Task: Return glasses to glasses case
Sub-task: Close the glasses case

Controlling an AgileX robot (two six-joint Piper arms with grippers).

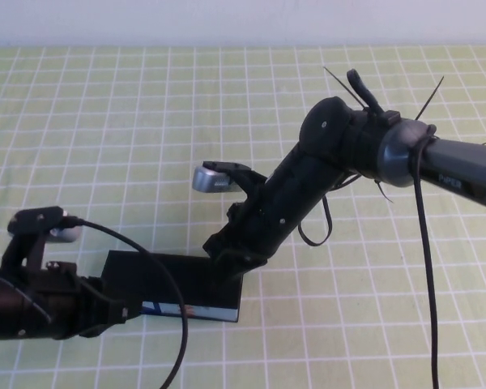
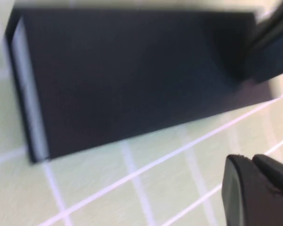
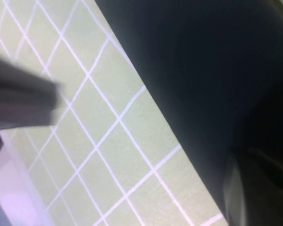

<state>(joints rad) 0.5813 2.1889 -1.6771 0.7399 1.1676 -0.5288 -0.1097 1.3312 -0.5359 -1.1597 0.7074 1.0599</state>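
The glasses case (image 1: pixel 174 284) lies lid-down at the lower middle of the desk (image 1: pixel 373 308), glasses unseen, presumably inside. The right gripper (image 1: pixel 231 261), jaws clenched, presses its right end. The left gripper (image 1: pixel 117 312) waits lower left; its jaws are shut.

Even, bright light in high view; soft shadows. Both wrist views blurry, close-up, w/ washed-out edges.

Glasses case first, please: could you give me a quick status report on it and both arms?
Glasses case lid down, glasses not in sight. Right end effector shut, pressing on the case's right end. Left end effector at its left end. Nothing in the way.
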